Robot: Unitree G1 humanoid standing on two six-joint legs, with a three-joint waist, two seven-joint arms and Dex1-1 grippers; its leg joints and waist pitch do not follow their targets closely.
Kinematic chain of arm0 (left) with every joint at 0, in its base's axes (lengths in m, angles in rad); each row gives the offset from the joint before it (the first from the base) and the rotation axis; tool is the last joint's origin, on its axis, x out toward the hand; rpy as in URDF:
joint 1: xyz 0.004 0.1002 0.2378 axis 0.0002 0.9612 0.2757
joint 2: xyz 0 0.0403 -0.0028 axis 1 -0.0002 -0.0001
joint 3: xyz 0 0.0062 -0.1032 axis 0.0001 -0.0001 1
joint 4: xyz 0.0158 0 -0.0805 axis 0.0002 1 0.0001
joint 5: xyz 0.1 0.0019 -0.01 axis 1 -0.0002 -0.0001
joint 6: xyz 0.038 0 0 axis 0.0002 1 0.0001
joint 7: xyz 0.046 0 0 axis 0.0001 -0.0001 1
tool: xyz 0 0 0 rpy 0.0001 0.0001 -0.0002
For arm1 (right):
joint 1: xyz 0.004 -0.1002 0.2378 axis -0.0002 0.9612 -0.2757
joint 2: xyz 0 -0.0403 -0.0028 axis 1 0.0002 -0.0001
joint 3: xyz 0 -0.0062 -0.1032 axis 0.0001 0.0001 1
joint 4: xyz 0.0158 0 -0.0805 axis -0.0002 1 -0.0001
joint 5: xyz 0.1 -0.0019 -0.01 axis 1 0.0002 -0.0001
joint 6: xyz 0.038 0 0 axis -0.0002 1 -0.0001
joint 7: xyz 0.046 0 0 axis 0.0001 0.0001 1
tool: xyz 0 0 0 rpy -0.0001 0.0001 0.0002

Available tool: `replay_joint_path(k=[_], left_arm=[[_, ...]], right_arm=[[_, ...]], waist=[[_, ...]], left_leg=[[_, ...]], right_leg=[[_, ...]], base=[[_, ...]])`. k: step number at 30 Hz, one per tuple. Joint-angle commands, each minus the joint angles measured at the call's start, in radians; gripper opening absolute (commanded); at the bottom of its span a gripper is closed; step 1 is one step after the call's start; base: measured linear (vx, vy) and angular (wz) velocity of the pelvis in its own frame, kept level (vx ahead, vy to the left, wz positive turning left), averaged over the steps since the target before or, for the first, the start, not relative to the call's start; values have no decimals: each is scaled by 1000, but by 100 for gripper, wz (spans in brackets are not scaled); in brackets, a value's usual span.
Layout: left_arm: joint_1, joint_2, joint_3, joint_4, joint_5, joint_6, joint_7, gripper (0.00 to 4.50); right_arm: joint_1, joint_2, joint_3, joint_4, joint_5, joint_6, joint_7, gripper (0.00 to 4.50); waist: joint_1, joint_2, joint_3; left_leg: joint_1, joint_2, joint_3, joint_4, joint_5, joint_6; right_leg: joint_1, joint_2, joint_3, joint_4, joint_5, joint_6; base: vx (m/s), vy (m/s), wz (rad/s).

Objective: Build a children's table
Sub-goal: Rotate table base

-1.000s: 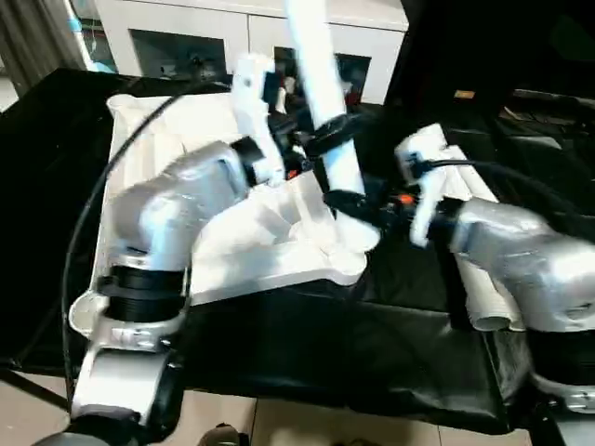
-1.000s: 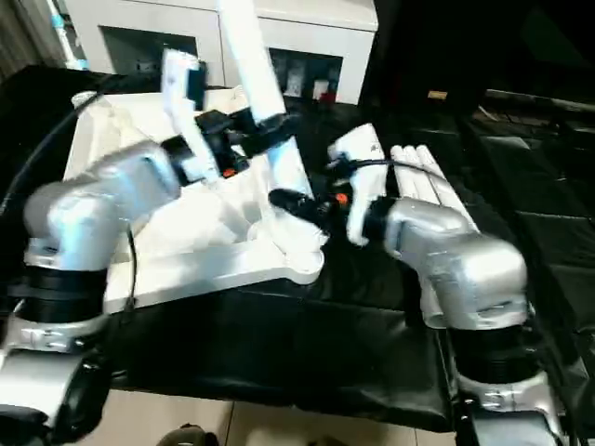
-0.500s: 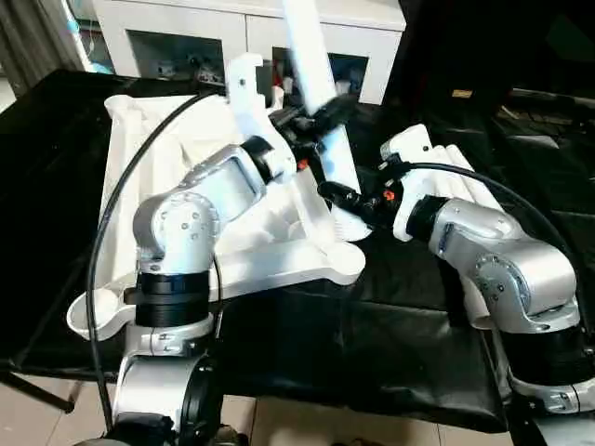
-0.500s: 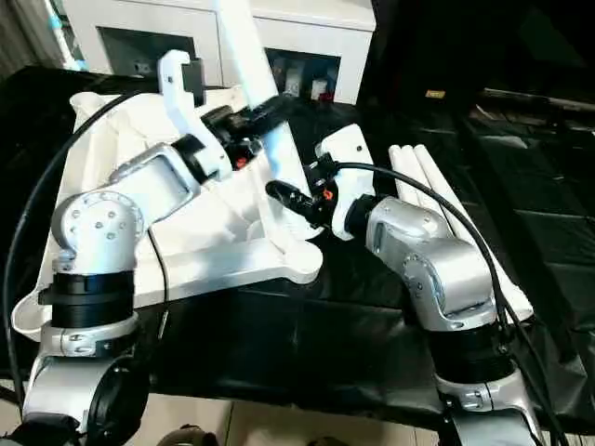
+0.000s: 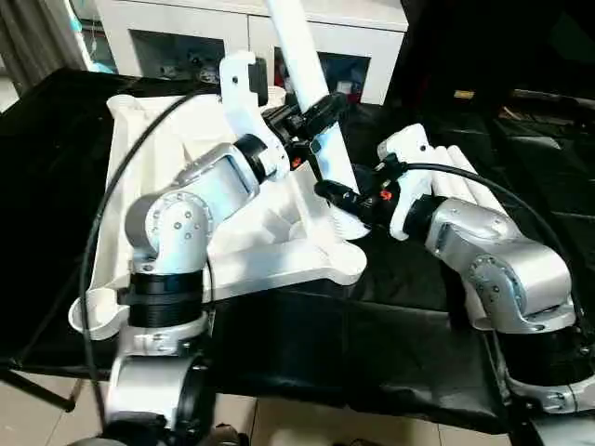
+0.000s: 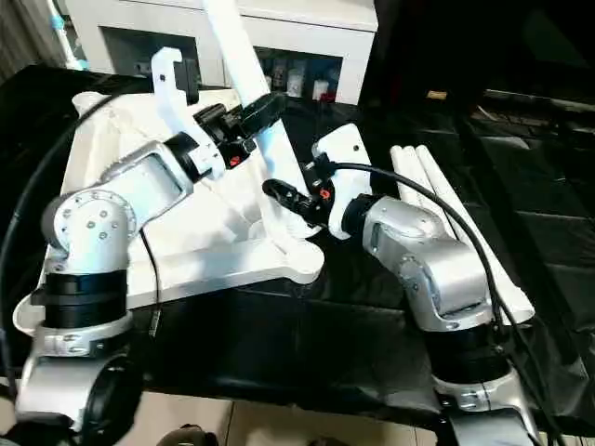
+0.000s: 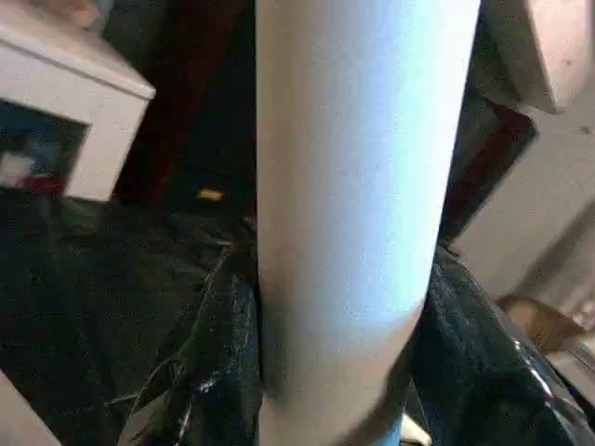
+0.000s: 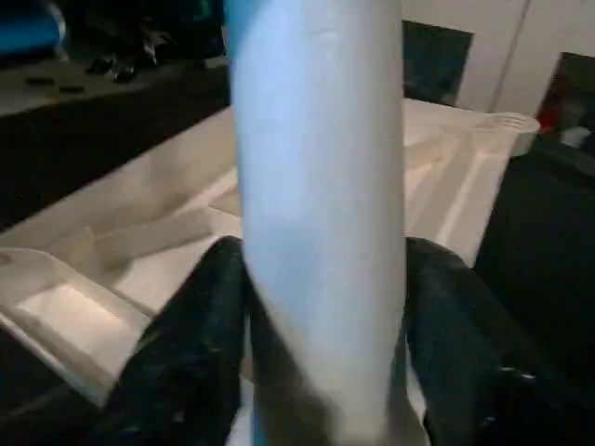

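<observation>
With the table top point(image 5: 177, 186) lying ribbed side up on the bench point(image 5: 372, 353) and the leg point(image 5: 311, 84) held tilted in the air, free of its near right corner socket, keep both the left gripper point(image 5: 311, 116) higher up and the right gripper point(image 5: 339, 197) near the base clamped on it.

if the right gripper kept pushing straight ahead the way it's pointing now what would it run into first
Probably the tilted table leg itself: the right gripper has its fingers either side of the leg's lower end, near the tabletop's corner socket. Behind the leg lies the ribbed underside, though depth is hard to judge.
</observation>
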Motion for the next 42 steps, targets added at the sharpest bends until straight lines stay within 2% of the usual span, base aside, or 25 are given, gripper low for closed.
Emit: replay_joint_path(k=[1, 2, 6, 10, 11, 12, 15, 17, 24, 25, 29, 30, 33, 35, 42], left_arm=[[7, 13, -38, -32, -15, 21, -60, 186], [13, 46, -52, -55, -41, 39, -125, 186], [18, 83, -67, -77, -65, 55, -191, 186], [8, 124, -54, -78, -124, 99, -258, 185], [1, 146, -45, -79, -156, 114, -311, 185], [-2, 156, -43, -79, -166, 118, -335, 185], [-3, 188, -52, -78, -181, 121, -402, 185], [9, 232, -85, -86, -170, 105, -487, 185], [9, 245, -88, -86, -199, 96, -540, 185], [10, 246, -89, -89, -201, 94, -546, 185], [7, 249, -97, -80, -191, 82, -572, 185], [6, 249, -97, -78, -189, 80, -575, 185], [2, 244, -95, -69, -183, 75, -575, 185], [1, 243, -94, -66, -183, 74, -575, 185], [-1, 237, -97, -49, -154, 51, -540, 185]], right_arm=[[-36, -25, -52, 2, 40, 29, 30, 277], [-46, -82, -70, 0, 85, 69, 104, 290], [-50, -125, -83, -7, 132, 106, 171, 298], [-45, -200, -89, -30, 230, 185, 310, 298], [-38, -229, -83, -43, 269, 221, 361, 298], [-35, -241, -79, -47, 280, 231, 380, 298], [-41, -266, -65, -44, 301, 252, 408, 298], [-46, -275, -58, -47, 324, 275, 435, 298], [-37, -276, -27, -62, 333, 289, 454, 298], [-36, -275, -25, -63, 333, 289, 455, 270], [-34, -274, -14, -63, 340, 301, 453, 258], [-34, -273, -13, -64, 341, 301, 453, 230], [-30, -269, -11, -68, 342, 303, 449, 218], [-29, -265, -13, -68, 341, 304, 444, 196], [-30, -245, -27, -64, 347, 301, 412, 193]], waist=[[-4, 1, -85], [-2, 1, -86], [-2, 1, -83], [-1, 3, -82], [-1, 5, -82], [0, 2, -82], [-1, 4, -81], [-1, 4, -81], [2, 7, -82], [2, 6, -82], [1, 6, -82], [1, 8, -82], [1, 8, -82], [1, 9, -82], [1, 8, -84]], left_leg=[[21, 57, -16, -67, 16, 52], [24, 55, -16, -66, 14, 58], [20, 56, -15, -66, 6, 59], [21, 55, -15, -66, -5, 58], [21, 55, -15, -66, -12, 56], [21, 55, -15, -67, -13, 56], [21, 56, -16, -67, -14, 54], [23, 56, -16, -68, -18, 53], [23, 58, -15, -68, -13, 38], [22, 58, -15, -69, -13, 37], [22, 58, -16, -69, -20, 33], [23, 58, -16, -69, -22, 32], [22, 58, -15, -70, -28, 27], [22, 58, -16, -69, -26, 25], [22, 58, -16, -69, -21, 24]], right_leg=[[61, -55, 34, -47, 114, -272], [62, -52, 33, -46, 112, -273], [62, -56, 35, -47, 105, -280], [63, -54, 34, -49, 83, -287], [62, -54, 33, -50, 72, -288], [63, -54, 33, -50, 66, -288], [61, -55, 33, -51, 54, -291], [60, -56, 33, -52, 39, -288], [59, -58, 33, -48, 62, -303], [59, -58, 33, -48, 62, -302], [60, -59, 33, -49, 60, -299], [59, -59, 33, -49, 58, -299], [60, -58, 33, -49, 56, -298], [59, -58, 33, -49, 58, -298], [60, -57, 33, -48, 72, -299]], base=[[0, 0, 0], [0, 0, 0], [0, 0, 0], [0, 0, 0], [0, 0, 0], [0, 0, 0], [0, 0, 0], [0, 0, 0], [0, 0, 0], [0, 0, 0], [0, 0, 0], [0, 0, 0], [0, 0, 0], [0, 0, 0], [0, 0, 0]])
